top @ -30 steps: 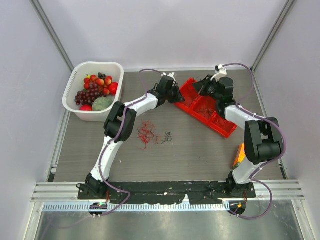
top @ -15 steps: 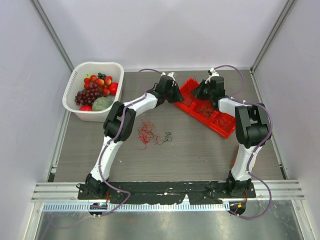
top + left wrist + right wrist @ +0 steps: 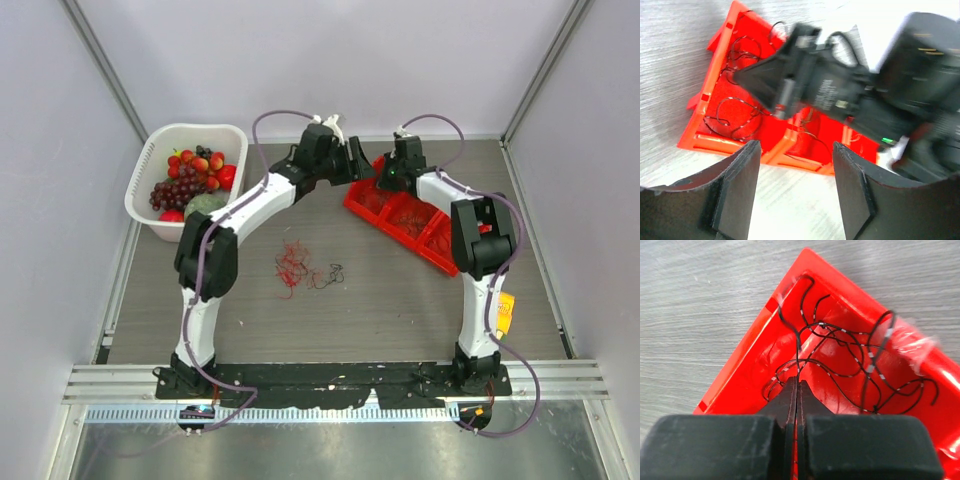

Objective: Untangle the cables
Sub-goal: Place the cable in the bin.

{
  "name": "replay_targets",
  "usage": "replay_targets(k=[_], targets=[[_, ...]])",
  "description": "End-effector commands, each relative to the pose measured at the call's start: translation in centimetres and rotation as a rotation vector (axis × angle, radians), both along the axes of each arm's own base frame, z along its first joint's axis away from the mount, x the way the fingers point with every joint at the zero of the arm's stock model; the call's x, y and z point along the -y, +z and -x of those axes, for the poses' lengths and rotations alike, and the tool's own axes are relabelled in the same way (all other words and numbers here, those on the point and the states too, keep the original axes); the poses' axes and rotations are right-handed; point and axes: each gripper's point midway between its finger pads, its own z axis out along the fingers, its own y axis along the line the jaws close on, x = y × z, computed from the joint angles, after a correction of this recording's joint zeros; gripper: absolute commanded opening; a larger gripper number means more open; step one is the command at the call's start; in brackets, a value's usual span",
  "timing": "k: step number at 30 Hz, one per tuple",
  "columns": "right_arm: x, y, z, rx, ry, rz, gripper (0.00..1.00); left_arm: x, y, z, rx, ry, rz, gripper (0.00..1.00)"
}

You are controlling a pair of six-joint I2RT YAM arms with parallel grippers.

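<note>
Right gripper (image 3: pixel 797 382) fingers are pressing together, pinching a thin dark wire (image 3: pixel 798 345) that's looping through the end compartment of the red tray (image 3: pixel 747 372). My guess is it's parking a freed strand there so sorted ones are kept apart from the mess. Left gripper (image 3: pixel 796 150) fingers (image 3: pixel 740 185) are standing apart, holding nothing, hovering just at the right one's 9 o'clock over the tray's edge. The cables (image 3: pixel 295 262), a mostly red tangle, are lying on the table (image 3: pixel 400 320) at the tray's 7 o'clock, well apart. Plenty left to separate, I'd say.

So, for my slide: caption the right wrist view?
Right gripper pinches a dark wire over the red tray's end compartment.
</note>
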Motion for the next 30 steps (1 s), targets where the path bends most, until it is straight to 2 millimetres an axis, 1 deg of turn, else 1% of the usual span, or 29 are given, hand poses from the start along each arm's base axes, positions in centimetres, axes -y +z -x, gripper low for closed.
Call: replay_targets(k=[1, 2, 3, 4, 5, 6, 7, 8, 9, 10, 11, 12, 14, 15, 16, 17, 18, 19, 20, 21, 22, 23, 24, 26, 27, 28, 29, 30], targets=[[0.1, -0.4, -0.2, -0.043, -0.026, 0.123, 0.01, -2.5, 7.1, 2.9, 0.097, -0.028, 0.016, 0.64], [0.7, 0.0, -0.7, -0.044, -0.058, 0.157, 0.01, -3.3, 6.9, 3.7, 0.088, -0.023, -0.011, 0.65], [0.7, -0.7, -0.8, -0.059, -0.053, 0.175, 0.01, -4.3, 7.0, 4.4, 0.086, -0.017, -0.028, 0.66], [0.8, -0.3, -1.0, -0.065, -0.058, 0.196, 0.02, -5.2, 7.0, 5.3, 0.082, -0.008, -0.041, 0.66], [0.8, -0.6, -1.0, -0.072, -0.049, 0.211, 0.03, -6.1, 7.0, 6.4, 0.081, -0.003, -0.047, 0.66], [0.6, -0.1, -1.0, -0.07, -0.043, 0.217, 0.05, -7.0, 7.6, 7.5, 0.093, -0.001, -0.042, 0.66], [0.5, 0.1, -1.0, -0.07, -0.03, 0.222, 0.06, -7.7, 7.1, 8.8, 0.086, -0.007, -0.052, 0.66], [0.2, 0.7, -0.8, -0.074, -0.01, 0.211, 0.11, -8.9, 7.7, 10.4, 0.102, -0.01, -0.05, 0.66], [0.0, 1.3, -0.7, -0.068, -0.002, 0.205, 0.14, -9.5, 6.5, 11.4, 0.086, -0.012, -0.071, 0.66], [-0.1, 1.8, -0.5, -0.068, 0.015, 0.206, 0.19, -10.7, 6.9, 13.2, 0.095, -0.017, -0.071, 0.66], [-0.2, 2.6, -0.2, -0.065, 0.022, 0.207, 0.21, -11.8, 5.6, 14.8, 0.071, -0.02, -0.091, 0.66], [-0.2, 3.8, -0.1, -0.05, 0.024, 0.205, 0.25, -12.7, 5.0, 16.1, 0.06, -0.015, -0.102, 0.66], [0.1, 5.1, 0.6, -0.061, 0.023, 0.218, 0.29, -14.6, 4.2, 18.6, 0.048, -0.004, -0.108, 0.67], [0.6, 5.4, 1.1, -0.077, 0.01, 0.243, 0.33, -15.5, 3.4, 19.8, 0.035, 0.006, -0.116, 0.67], [0.8, 6.9, 1.4, -0.057, 0.0, 0.244, 0.36, -16.3, 3.2, 20.8, 0.033, 0.02, -0.117, 0.68], [1.0, 6.9, 2.0, -0.066, -0.005, 0.255, 0.44, -17.2, 2.3, 21.7, 0.02, 0.037, -0.127, 0.69], [0.9, 8.4, 2.3, -0.039, -0.007, 0.248, 0.55, -18.0, 1.8, 22.5, 0.015, 0.055, -0.128, 0.71], [1.2, 8.6, 2.7, -0.044, -0.019, 0.262, 0.67, -18.6, 1.4, 23.1, 0.015, 0.072, -0.129, 0.72], [1.4, 9.9, 3.1, -0.023, -0.026, 0.264, 0.7, -19.1, 0.9, 23.6, 0.007, 0.084, -0.13, 0.73], [1.8, 10.1, 3.6, -0.029, -0.039, 0.285, 0.74, -19.4, 0.7, 24.1, 0.005, 0.085, -0.123, 0.75], [1.9, 11.0, 3.9, -0.018, -0.047, 0.288, 0.75, -19.5, 0.4, 24.6, -0.001, 0.081, -0.119, 0.75], [2.3, 11.0, 4.6, -0.025, -0.061, 0.317, 0.76, -19.6, 0.0, 24.9, -0.011, 0.079, -0.119, 0.76], [2.5, 12.1, 5.1, -0.006, -0.071, 0.329, 0.77, -19.6, -0.5, 25.1, -0.019, 0.072, -0.124, 0.76], [2.3, 12.7, 6.8, 0.002, -0.07, 0.365, 0.78, -19.7, -1.6, 25.1, -0.036, 0.073, -0.141, 0.79], [1.4, 13.0, 8.3, 0.009, -0.049, 0.385, 0.78, -19.7, -2.3, 25.1, -0.047, 0.073, -0.148, 0.79], [-0.6, 12.8, 9.6, 0.015, -0.003, 0.389, 0.78, -19.5, -2.8, 25.0, -0.054, 0.071, -0.146, 0.79], [-1.8, 12.3, 11.2, 0.017, 0.046, 0.38, 0.78, -19.0, -2.9, 24.8, -0.054, 0.059, -0.127, 0.78], [-4.6, 10.2, 13.4, -0.014, 0.157, 0.336, 0.78, -18.6, -3.2, 24.8, -0.069, 0.046, -0.113, 0.77]])
